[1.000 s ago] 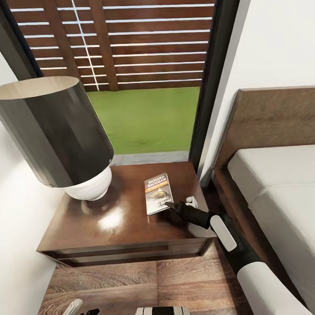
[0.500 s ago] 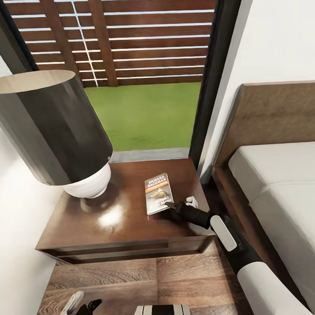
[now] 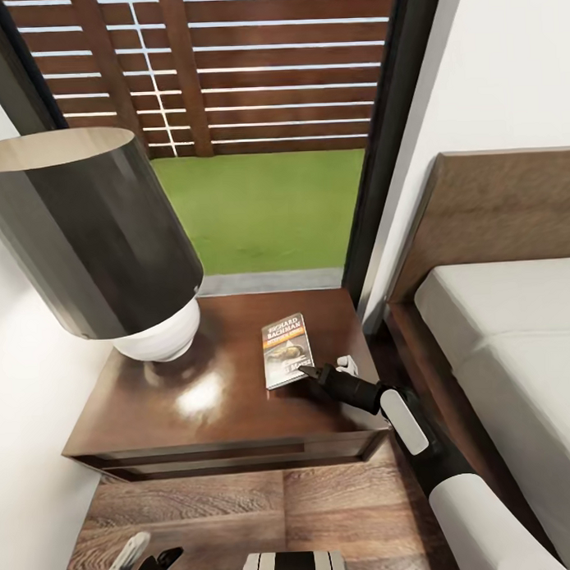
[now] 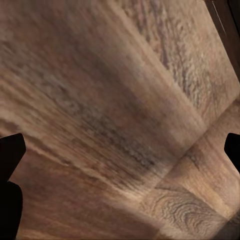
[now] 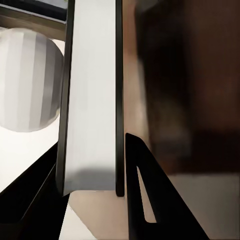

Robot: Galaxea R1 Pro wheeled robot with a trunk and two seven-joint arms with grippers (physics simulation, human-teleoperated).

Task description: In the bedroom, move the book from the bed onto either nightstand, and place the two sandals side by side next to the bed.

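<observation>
Head view first: the small dark-covered paperback book (image 3: 286,350) with its white title and orange band is held just above the glossy dark-brown wooden nightstand (image 3: 199,403), right of the lamp with the black shade and white base (image 3: 94,242). The right claw (image 3: 321,369) sits at the book's near corner, one black finger at its edge. The pale-mattressed bed in its dark wooden frame (image 3: 517,343) stands to the right, and the left claw (image 3: 147,563) hangs low over the brown plank floor (image 3: 243,508), fingers apart. I judge the book step to be at its close; the next move calls for lowering the book onto the nightstand, letting go and drawing back without dragging the book off the edge, then seeking the sandals.

Left wrist view: wood planks (image 4: 110,115) close below, with dark fingertips at opposite edges, so that claw is spread and empty.

Right wrist view: here alone the grip is plain. The book's pale page edge (image 5: 92,95) stands between the black fingers (image 5: 145,190), which pinch it, with the lamp's white base (image 5: 27,80) beyond.
</observation>
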